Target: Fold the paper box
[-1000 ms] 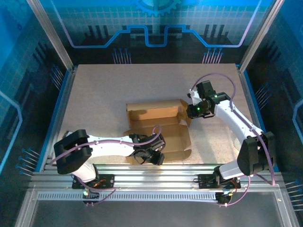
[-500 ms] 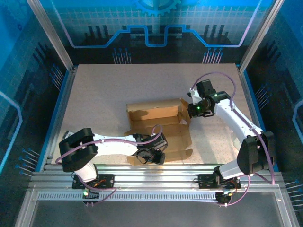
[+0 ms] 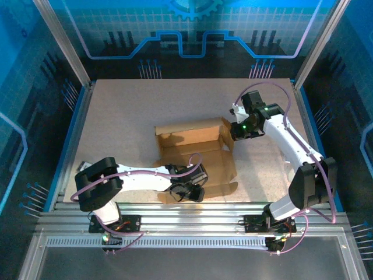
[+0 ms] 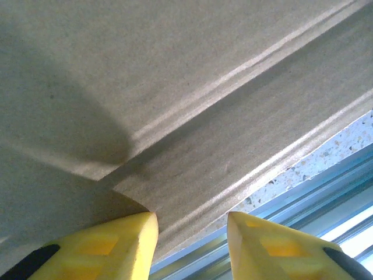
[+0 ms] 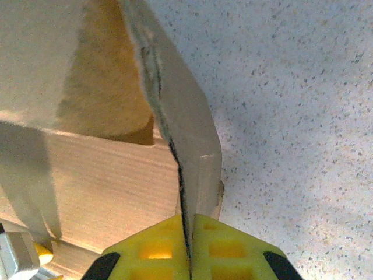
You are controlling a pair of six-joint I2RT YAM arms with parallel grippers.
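on the left, my left gripper [image 3: 186, 191] sits low over the near panel of the paper box [image 3: 195, 154], close to the near edge of the table [image 3: 128, 111]. its fingers [image 4: 125, 239] are spread apart, nothing between them. the box lies mid-table, half-formed, far wall standing, near flap flat. bare tabletop all round, widest to the left and behind. on the right, my right gripper [image 5: 187, 233] is pinched tight on the edge of the upright right-end flap, speckled surface free beyond it.
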